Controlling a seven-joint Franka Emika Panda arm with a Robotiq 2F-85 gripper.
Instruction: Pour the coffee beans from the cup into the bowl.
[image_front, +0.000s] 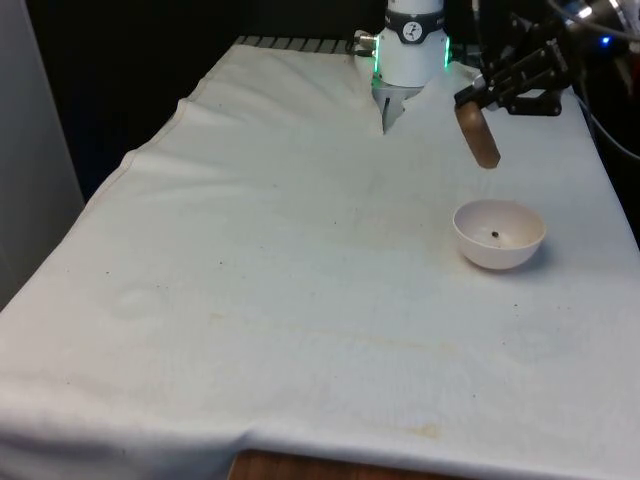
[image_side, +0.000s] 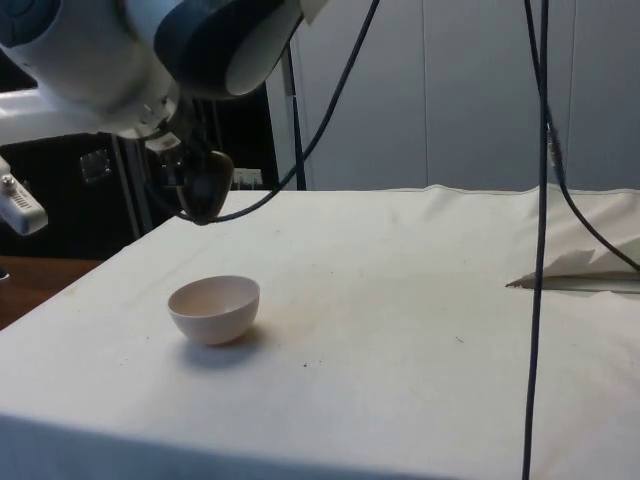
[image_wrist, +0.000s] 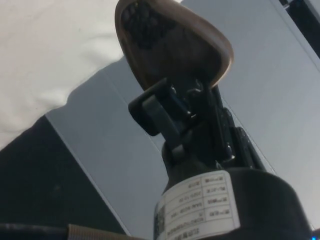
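A: What is shown in the front view?

B: A brown cup (image_front: 478, 135) is held clamped in the black gripper (image_front: 472, 100), tilted steeply with its mouth turned downward, above and a little behind the white bowl (image_front: 499, 233). The bowl is placed on the white cloth (image_front: 280, 260) toward the front view's right. One dark speck, taken to be a coffee bean (image_front: 496, 236), is seen inside it.

A: And from the side?

B: The cup (image_side: 207, 186) is seen raised over the bowl (image_side: 214, 309), clear of its rim. The bowl's inside can be partly seen from there.

A: The wrist view?

B: The fingers (image_wrist: 155, 112) are closed on the cup's wall, and dark beans (image_wrist: 145, 22) are seen inside the cup (image_wrist: 172, 42).

A: So how far is it judged to be?

B: Pouring is judged barely begun; most of the beans remain to be tipped out.
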